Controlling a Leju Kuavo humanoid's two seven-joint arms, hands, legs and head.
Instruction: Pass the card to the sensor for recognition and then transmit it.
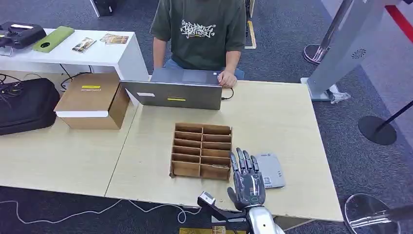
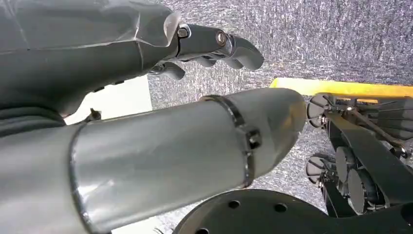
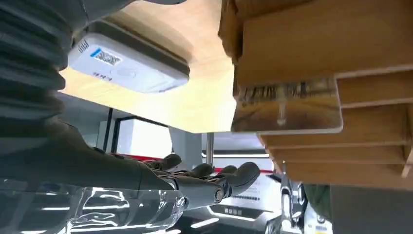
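Observation:
A brown cardboard organizer [image 1: 201,150] with several compartments stands in the middle of the wooden table [image 1: 272,117]. A glossy card [image 3: 287,105] sticks out of one of its near compartments. To the organizer's right lies the flat grey sensor [image 1: 270,170], which the right wrist view shows as the sensor [image 3: 126,63] with a blue label. My right hand [image 1: 247,178] hovers at the table's front edge between organizer and sensor, fingers stretched forward and holding nothing; its fingers [image 3: 214,178] are apart from the card. My left hand [image 2: 214,46] hangs over the carpet, empty, fingers loosely bent.
A person [image 1: 199,29] sits behind the table at a grey laptop [image 1: 178,92]. A cardboard box [image 1: 92,100] and a black bag [image 1: 24,105] lie on the left. A white side table [image 1: 97,53] is at the back left, and metal stands [image 1: 375,129] are on the right.

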